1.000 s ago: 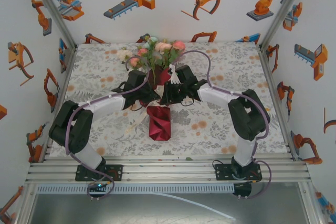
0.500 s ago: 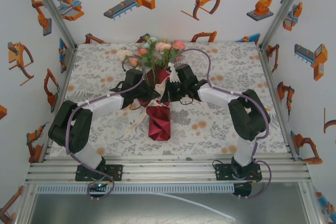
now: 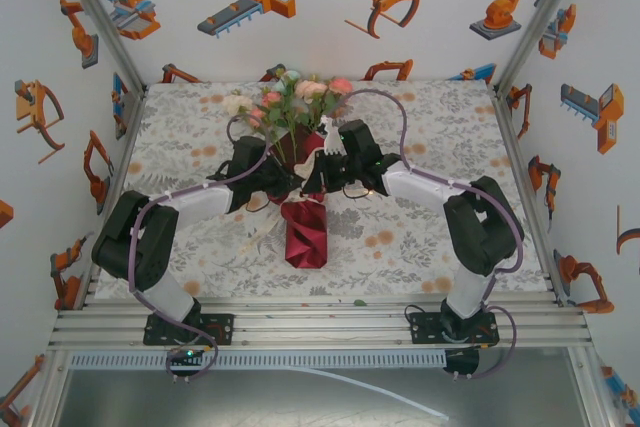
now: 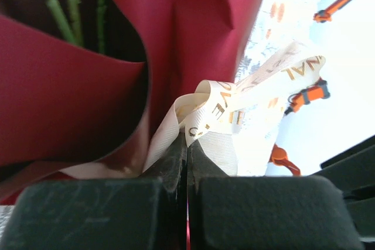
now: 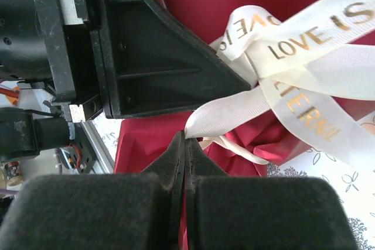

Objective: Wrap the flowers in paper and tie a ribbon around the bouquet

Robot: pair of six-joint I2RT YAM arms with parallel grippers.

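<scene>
Burgundy paper wraps the bouquet mid-table from above; the left wrist shows the left gripper clamped on cream ribbon, the right wrist the right gripper likewise, so best pull apart evenly to cinch.

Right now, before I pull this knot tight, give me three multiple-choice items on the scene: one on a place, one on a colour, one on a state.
1. On the table, the bouquet lies:
A) in the far left corner
B) in the middle
C) by the right edge

2. The paper is:
A) dark red
B) blue
C) green

3. The jaws of the left gripper are:
A) wide open
B) shut on a stem
C) shut on the ribbon

Answers:
1 B, the top view shows it centred on the cloth.
2 A, both wrist views show burgundy folds.
3 C, the left wrist view shows the tips together with cream ribbon pinched between them.
</scene>
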